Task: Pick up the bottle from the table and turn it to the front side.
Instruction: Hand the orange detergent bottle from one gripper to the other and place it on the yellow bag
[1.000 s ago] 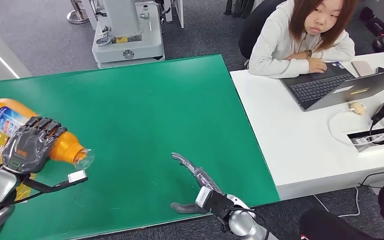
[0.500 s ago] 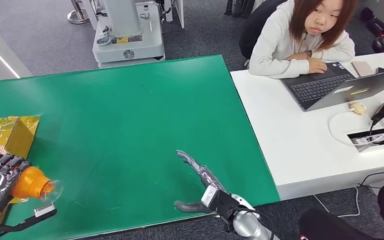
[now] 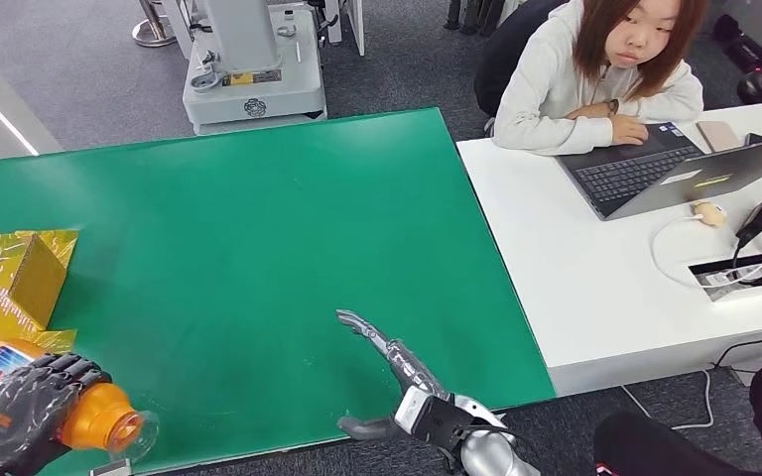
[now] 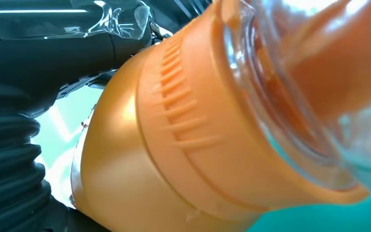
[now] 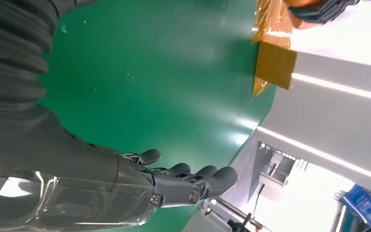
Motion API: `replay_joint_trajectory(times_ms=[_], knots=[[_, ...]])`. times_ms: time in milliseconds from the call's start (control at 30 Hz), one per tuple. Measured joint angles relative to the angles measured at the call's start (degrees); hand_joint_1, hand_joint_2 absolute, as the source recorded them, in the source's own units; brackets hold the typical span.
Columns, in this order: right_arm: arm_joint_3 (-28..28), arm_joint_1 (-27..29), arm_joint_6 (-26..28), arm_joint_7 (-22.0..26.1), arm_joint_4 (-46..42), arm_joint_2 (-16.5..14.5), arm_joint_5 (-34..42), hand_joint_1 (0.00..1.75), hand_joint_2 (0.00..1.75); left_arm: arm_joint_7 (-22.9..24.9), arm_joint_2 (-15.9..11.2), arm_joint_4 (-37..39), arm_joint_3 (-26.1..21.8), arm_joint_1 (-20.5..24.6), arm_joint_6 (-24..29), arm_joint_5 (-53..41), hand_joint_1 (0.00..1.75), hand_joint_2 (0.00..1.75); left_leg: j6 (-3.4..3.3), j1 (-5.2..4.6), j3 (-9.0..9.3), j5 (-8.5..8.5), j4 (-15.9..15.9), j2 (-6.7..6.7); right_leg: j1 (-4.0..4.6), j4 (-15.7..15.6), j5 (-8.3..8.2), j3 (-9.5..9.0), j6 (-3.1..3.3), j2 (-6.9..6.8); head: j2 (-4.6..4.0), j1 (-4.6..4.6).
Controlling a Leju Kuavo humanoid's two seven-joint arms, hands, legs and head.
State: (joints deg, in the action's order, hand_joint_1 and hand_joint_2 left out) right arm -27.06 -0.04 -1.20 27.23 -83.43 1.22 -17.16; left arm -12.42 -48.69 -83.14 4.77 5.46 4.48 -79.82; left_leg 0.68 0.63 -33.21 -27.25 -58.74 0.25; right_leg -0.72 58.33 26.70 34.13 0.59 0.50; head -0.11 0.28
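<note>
An orange bottle (image 3: 89, 416) with a blue label and a clear cap lies sideways in my left hand (image 3: 20, 416), low at the front left corner of the green table (image 3: 258, 228), cap pointing right. The left wrist view is taken up by the bottle's orange neck (image 4: 183, 140) and clear cap, with my left hand's dark fingers (image 4: 53, 53) around it. My right hand (image 3: 397, 382) hovers flat over the table's front edge with its fingers (image 5: 193, 179) stretched out and nothing in them.
A gold foil-wrapped box (image 3: 35, 273) sits on gold wrapping at the table's left edge. A white desk (image 3: 595, 288) to the right carries a laptop (image 3: 675, 169) and cables, with a person (image 3: 605, 69) seated behind it. A white machine base (image 3: 253, 84) stands beyond the table.
My left hand has carried the bottle from over the gold box down toward the table's front left corner, uncovering the box. The right hand has barely shifted.
</note>
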Motion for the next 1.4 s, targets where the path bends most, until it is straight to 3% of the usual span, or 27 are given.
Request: replay_joint_trajectory(times_ms=[67,267,500,667,933,1033,1067,1167,1200,1400], knots=[[0.0,0.0,0.0,0.0,0.0,0.0,0.0,0.0,1.75,0.0,0.6,0.1,0.2,0.2,0.0,0.3,1.75,1.75,0.0,0.0,0.0,0.0,0.0,0.0,0.0,0.0,0.0,0.0,0.0,-0.01,0.0,-0.01],[-0.7,-0.2,0.0,-0.2,-0.5,0.0,-0.8,0.0,1.75,3.6,8.5,10.4,5.9,8.1,2.7,-2.5,1.75,1.75,0.0,0.0,0.01,0.06,0.0,-0.22,0.0,0.0,-0.02,-0.06,0.01,-0.24,0.0,-0.02],[-1.9,-2.0,0.0,-1.7,-0.3,-0.3,-0.7,0.0,1.75,13.8,16.1,27.8,14.2,19.5,7.4,-9.5,1.75,1.75,0.02,-0.01,-0.01,0.12,0.0,-0.29,-0.01,0.0,-0.06,-0.08,0.05,-0.31,0.0,-0.01],[-2.9,-2.9,0.0,-2.0,0.5,-0.5,-0.3,0.0,1.75,21.7,19.4,37.2,21.4,24.0,8.1,-9.8,1.74,1.75,0.03,-0.01,-0.02,0.11,0.0,-0.23,-0.01,0.0,-0.06,-0.04,0.05,-0.24,0.0,-0.01],[-5.0,-4.5,0.2,-2.2,2.0,-0.6,0.5,0.0,1.75,23.5,23.8,48.0,25.1,27.4,7.8,-9.8,1.74,1.75,0.03,0.0,-0.02,0.11,0.0,-0.25,0.0,0.0,-0.06,-0.06,0.05,-0.28,0.0,-0.01],[-5.5,-4.8,0.4,-2.6,2.3,-0.6,1.1,0.0,1.75,23.2,25.0,52.0,25.2,29.3,6.4,-9.9,1.46,1.75,0.04,0.0,0.01,0.12,0.0,-0.24,0.0,0.0,-0.07,-0.07,0.06,-0.27,0.0,-0.01],[-5.7,-4.8,0.6,-2.7,2.4,-0.6,1.3,0.0,1.75,23.4,25.3,53.2,25.2,29.9,6.0,-10.0,1.25,1.75,0.05,0.0,0.02,0.13,0.0,-0.24,0.0,0.1,-0.07,-0.07,0.06,-0.27,0.0,-0.01],[-6.0,-4.8,1.2,-3.2,2.4,-0.6,1.4,0.0,1.75,24.4,26.0,56.5,25.3,31.5,4.8,-10.0,0.21,1.75,0.08,0.0,0.05,0.16,0.0,-0.23,0.0,0.1,-0.08,-0.07,0.07,-0.25,0.0,-0.02],[-6.1,-4.8,1.4,-3.3,2.4,-0.6,1.4,0.0,1.75,24.7,26.2,57.4,25.4,31.9,4.7,-10.0,0.0,1.75,0.08,0.0,0.05,0.16,0.0,-0.23,0.0,0.1,-0.08,-0.07,0.07,-0.25,0.0,-0.02],[-6.3,-4.5,1.9,-4.2,2.4,-0.7,1.1,0.0,1.75,26.5,26.7,60.9,25.8,32.9,5.8,-10.0,0.0,1.75,0.09,0.0,0.04,0.16,0.0,-0.23,0.0,0.1,-0.08,-0.06,0.07,-0.24,0.0,-0.01]])
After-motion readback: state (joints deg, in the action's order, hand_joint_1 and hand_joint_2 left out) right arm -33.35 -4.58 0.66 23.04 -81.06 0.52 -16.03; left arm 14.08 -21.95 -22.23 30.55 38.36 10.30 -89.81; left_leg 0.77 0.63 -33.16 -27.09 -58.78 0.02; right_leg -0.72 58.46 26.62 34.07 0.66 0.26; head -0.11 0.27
